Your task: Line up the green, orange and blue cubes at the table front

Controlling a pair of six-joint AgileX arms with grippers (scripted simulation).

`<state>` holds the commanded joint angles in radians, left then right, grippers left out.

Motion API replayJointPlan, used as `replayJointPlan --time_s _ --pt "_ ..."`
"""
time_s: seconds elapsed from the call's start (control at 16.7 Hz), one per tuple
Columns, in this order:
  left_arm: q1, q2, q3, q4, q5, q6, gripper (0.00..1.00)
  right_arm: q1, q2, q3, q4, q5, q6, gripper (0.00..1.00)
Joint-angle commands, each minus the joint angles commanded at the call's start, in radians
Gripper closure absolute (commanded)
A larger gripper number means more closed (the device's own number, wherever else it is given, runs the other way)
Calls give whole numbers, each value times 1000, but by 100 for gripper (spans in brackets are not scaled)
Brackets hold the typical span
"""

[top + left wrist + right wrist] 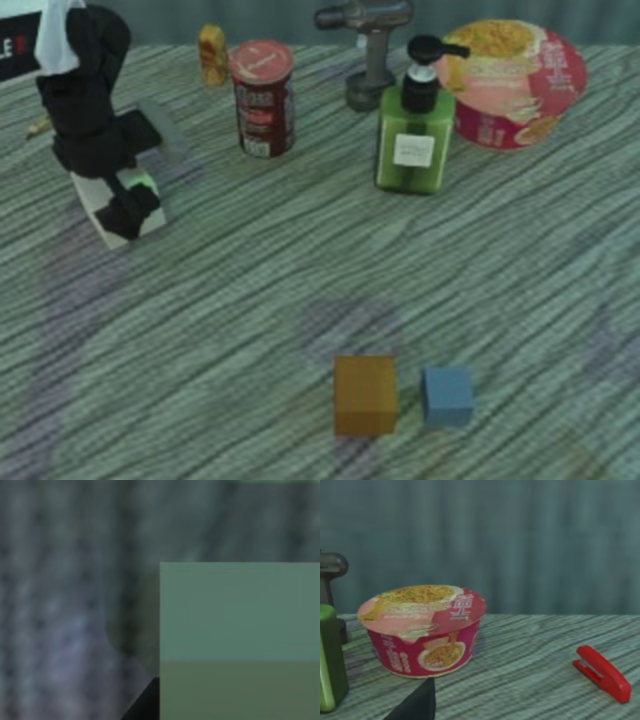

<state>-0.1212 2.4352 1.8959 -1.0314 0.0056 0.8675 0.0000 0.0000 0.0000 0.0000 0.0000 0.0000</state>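
The pale green cube (100, 205) is at the table's (300, 270) back left, under my left arm. My left gripper (130, 205) is shut on it. In the left wrist view the green cube (240, 615) fills the lower right of the frame, with one dark finger (147, 705) pressed against its side. The orange cube (365, 394) and the smaller blue cube (447, 395) sit side by side near the front edge, a small gap between them. My right arm is outside the top view. Its wrist view shows one finger (420, 705) above the table at the back right, holding nothing.
Along the back stand a small yellow bottle (212, 55), a red can (262, 98), a grey drill (375, 50), a green pump bottle (415, 125) and a pink noodle bowl (515, 85). A red stapler (602, 672) lies to the right of the bowl in the right wrist view.
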Motion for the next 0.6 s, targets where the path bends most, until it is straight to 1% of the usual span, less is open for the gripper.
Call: replayJointPlan --time_s 0.06,0.12,0.6 --pt "0 0 0 0 0 0 98 0 0 0 0 0 0 0" --pt "0 0 0 0 0 0 100 0 0 0 0 0 0 0" --pt "-3 -7 -1 -3 3 -1 100 0 0 0 0 0 0 0"
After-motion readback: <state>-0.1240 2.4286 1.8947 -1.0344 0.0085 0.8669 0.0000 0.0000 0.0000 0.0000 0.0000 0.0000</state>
